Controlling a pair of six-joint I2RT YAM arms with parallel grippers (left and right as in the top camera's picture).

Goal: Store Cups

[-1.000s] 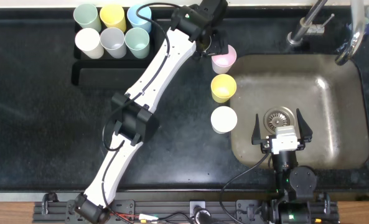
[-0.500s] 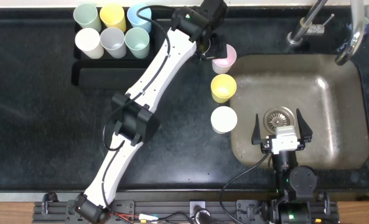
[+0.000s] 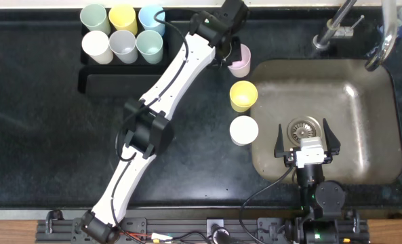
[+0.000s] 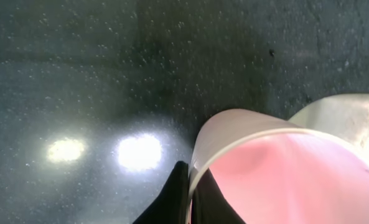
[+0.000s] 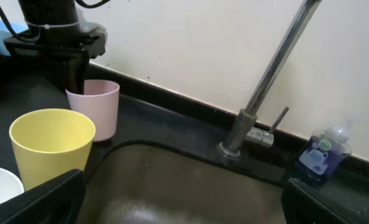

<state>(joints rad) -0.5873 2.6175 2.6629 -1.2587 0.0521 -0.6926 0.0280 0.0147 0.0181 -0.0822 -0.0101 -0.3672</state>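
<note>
1. Fingers (image 3: 280,142) of the right gripper (image 3: 302,127) stand spread wide with nothing between them, high over the steel sink (image 3: 363,102) and nearest the arm bases.
2. A white cup (image 3: 243,130) stands upright on the dark worktop (image 3: 51,149) at the sink's left rim, mouth up.
3. Just beyond it, along the same rim, stands a yellow cup (image 3: 243,95), also upright and apart from the white one.
4. Farther still, near the sink's far left corner, is the pink cup (image 3: 240,61). The left gripper (image 3: 229,51) pinches its rim, one finger inside the mouth and one outside. The right wrist view shows the cup upright; whether its base touches the worktop cannot be told.
5. The tap (image 3: 336,27) rises behind the sink, with a blue soap bottle (image 5: 324,155) beside it against the pale wall (image 5: 203,50).
6. At the far left a black rack (image 3: 92,76) holds six cups (image 3: 123,44) in two rows of three, mouths up, well apart from the pink cup.
</note>
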